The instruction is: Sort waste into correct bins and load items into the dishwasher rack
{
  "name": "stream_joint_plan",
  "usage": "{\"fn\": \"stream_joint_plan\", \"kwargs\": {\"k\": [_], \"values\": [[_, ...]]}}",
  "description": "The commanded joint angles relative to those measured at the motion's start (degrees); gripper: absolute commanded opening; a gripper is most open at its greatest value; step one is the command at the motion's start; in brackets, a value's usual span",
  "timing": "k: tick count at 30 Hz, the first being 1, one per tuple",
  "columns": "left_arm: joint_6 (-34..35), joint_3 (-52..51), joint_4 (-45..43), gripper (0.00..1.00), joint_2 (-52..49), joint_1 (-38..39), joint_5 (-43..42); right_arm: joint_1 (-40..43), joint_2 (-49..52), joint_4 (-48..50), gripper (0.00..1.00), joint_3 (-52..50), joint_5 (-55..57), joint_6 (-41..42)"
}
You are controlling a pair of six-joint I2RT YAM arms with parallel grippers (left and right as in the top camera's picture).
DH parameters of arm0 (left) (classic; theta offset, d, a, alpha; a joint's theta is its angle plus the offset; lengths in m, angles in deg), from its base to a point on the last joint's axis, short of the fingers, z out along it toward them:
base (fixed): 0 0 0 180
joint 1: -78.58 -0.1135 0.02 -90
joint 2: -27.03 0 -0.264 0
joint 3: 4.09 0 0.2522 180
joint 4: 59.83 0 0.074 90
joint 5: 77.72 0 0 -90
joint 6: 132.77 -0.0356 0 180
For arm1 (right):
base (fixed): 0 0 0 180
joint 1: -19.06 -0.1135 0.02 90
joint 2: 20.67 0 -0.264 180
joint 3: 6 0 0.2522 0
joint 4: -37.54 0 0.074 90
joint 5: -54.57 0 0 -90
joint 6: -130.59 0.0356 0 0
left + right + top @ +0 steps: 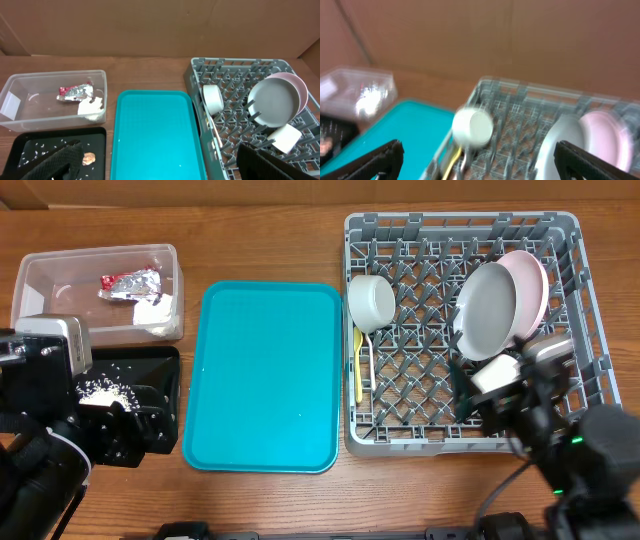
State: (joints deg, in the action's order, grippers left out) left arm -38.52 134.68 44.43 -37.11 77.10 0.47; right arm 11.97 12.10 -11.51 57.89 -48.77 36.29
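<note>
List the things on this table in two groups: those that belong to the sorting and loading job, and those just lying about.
Job: rack, grey plate, pink plate, bowl, cup, yellow utensil, clear tub, wrapper, napkin, black tray, rice, food scrap, teal tray.
Lying about: nothing.

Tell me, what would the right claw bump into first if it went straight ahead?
Probably the brown wall behind the rack, dead ahead of the open right gripper. The picture is blurred.
</note>
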Motion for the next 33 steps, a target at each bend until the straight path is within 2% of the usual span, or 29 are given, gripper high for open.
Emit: {"fn": "stream_joint_plan", "kwargs": {"k": [1, 9, 17, 25, 33], "values": [[-0.85, 0.02, -0.28, 1.0, 0.04, 0.31, -0.22, -1.77, -7.04, 5.31, 1.0, -12.87, -0.22, -0.26], [-0.87, 0.02, -0.28, 1.0, 0.04, 0.31, -0.22, -1.88, -18.71, 8.24, 1.0, -28.61, 0.66, -0.24], [-0.85, 0.02, -0.28, 1.0, 0.04, 0.31, -0.22, -1.97, -27.5, 9.14, 1.0, -36.02, 0.92, -0.26], [-0.85, 0.02, -0.28, 1.0, 0.04, 0.31, -0.22, -1.95, -32.63, 23.19, 1.0, -46.29, 0.87, -0.24], [-0.87, 0.02, -0.28, 1.0, 0.04, 0.31, -0.22, -1.95, -32.63, 31.41, 1.0, -49.51, 0.87, -0.24]]}}
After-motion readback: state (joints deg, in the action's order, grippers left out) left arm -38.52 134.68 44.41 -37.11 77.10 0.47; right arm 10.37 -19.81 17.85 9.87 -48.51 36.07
